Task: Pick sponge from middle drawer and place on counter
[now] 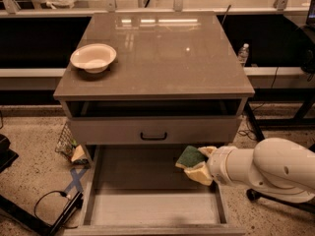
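The pincer (200, 162), clenched on the sponge (189, 156) over the middle drawer (152, 209), has the table (162, 58) up and left of it.

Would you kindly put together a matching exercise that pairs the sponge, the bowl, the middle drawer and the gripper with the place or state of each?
1. sponge
2. bowl
3. middle drawer
4. gripper

A. on the counter, left side
B. pulled open beneath the drawer front
C. held off the drawer floor, green face up
D. shut, over the open drawer's right side

Pairs: 1-C, 2-A, 3-B, 4-D.
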Robot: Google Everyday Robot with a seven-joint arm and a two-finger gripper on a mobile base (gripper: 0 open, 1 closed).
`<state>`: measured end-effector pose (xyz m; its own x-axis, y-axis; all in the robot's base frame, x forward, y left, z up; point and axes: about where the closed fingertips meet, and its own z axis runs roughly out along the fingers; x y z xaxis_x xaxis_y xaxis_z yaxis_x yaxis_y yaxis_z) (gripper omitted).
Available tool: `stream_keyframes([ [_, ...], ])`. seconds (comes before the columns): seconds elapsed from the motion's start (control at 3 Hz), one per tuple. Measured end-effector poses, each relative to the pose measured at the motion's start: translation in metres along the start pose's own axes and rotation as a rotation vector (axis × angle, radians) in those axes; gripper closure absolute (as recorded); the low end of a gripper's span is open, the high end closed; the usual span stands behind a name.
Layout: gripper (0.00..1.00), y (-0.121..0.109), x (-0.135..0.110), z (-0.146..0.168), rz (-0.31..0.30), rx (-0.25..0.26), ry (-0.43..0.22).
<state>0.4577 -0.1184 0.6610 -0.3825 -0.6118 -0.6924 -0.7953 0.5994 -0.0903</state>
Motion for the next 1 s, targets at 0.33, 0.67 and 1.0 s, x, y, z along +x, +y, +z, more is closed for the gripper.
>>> stream_keyframes([
  [0.33, 1.0, 0.002, -0.004, 0.004, -0.006, -0.015, -0.015],
  [0.67, 1.0, -0.003, -0.027, -0.011, -0.055, -0.02, -0.013],
  [1.0, 1.0, -0.027, -0.104, -0.061, -0.167, 0.03, -0.018],
])
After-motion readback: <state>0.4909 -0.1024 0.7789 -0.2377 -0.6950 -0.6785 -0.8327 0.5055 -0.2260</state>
